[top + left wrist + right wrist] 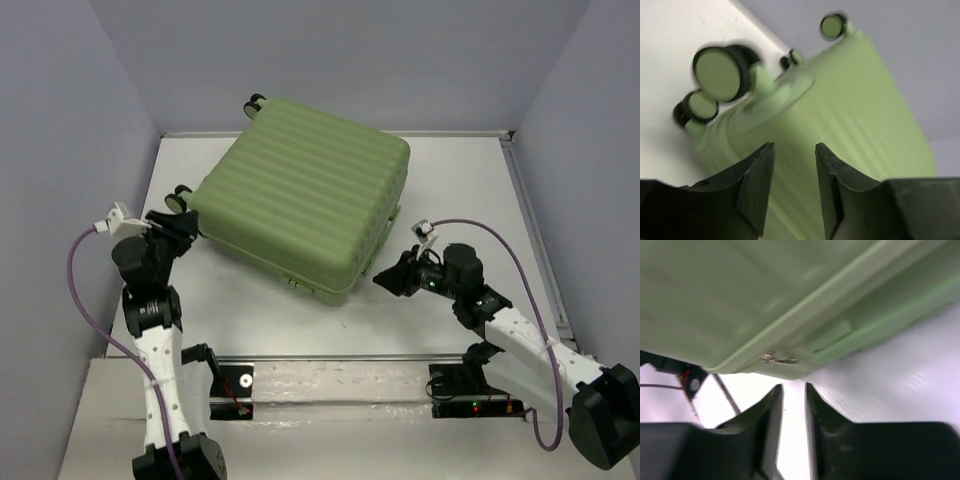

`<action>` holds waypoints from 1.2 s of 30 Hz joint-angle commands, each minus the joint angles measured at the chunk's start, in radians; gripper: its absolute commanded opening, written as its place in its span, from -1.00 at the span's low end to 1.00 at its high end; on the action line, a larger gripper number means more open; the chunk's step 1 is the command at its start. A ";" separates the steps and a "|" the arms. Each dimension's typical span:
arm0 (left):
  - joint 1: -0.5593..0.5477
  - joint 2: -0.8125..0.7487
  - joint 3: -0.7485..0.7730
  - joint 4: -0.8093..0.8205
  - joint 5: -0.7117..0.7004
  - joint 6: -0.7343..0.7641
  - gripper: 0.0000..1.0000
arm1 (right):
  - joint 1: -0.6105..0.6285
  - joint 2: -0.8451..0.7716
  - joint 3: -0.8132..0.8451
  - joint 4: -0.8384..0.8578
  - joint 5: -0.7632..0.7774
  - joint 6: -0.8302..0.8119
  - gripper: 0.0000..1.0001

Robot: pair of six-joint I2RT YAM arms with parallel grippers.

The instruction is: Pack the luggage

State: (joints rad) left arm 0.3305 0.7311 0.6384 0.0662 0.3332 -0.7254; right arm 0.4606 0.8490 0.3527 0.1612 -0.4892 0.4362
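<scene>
Flanking one luggage [305,205]: left hand [794,149], right hand [794,388], both empty.

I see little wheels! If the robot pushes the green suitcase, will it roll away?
Probably not: the luggage lies flat on the table, wheels sticking out sideways, so it would likely slide. Its ribbed shell looks hard and stiff, so it probably won't bend.
</scene>
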 commanded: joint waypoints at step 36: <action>-1.025 -0.090 -0.407 0.144 -0.310 -0.230 -0.46 | 0.142 0.269 -0.031 0.475 -0.017 -0.188 -0.10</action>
State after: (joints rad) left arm -0.6640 0.6155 0.1841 0.0959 0.0723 -0.9623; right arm 0.5949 1.1496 0.3183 0.5091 -0.4419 0.2642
